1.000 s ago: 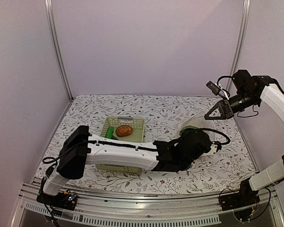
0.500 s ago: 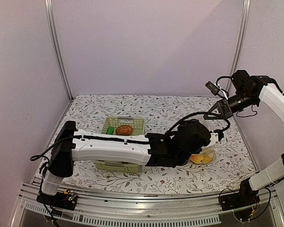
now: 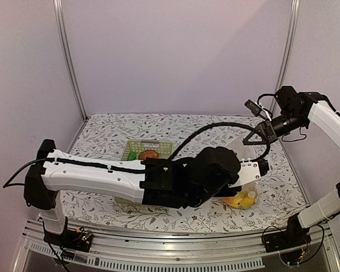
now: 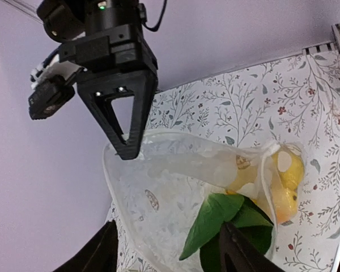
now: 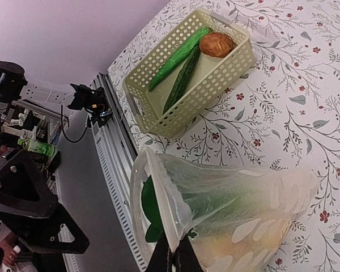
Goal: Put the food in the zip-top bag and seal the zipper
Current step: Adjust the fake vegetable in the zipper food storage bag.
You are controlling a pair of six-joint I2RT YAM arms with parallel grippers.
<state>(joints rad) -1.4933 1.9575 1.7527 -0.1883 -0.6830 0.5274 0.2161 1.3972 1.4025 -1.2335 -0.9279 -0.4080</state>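
**Left arm lifts back from the bag, yellow fruit left inside**

Since a second ago the left arm has drawn up and back from the zip-top bag. Its tool was closed then and now stands apart. A yellow-orange piece that was not in sight then now shows inside the bag.

By count there are two arms, one bag and one pale green basket. The bag holds one leafy green piece and the yellow-orange piece; whether that is one item or two cannot be told. The basket holds two long green vegetables and one reddish-brown piece.

From overhead, the left tool is hidden under its own wrist. The left wrist view shows its fingers spread with nothing between them, hanging over the bag's mouth. The right tool is clamped on the bag's upper lip, holding the mouth up and gaping, so the zipper is unsealed. Only the right wrist view shows all of the basket's contents; overhead, the arm covers part of it.

The bag sits on the counter at the near right, near the front rail. The basket stands well apart to the left. Floral cloth shows between the basket and the back wall.
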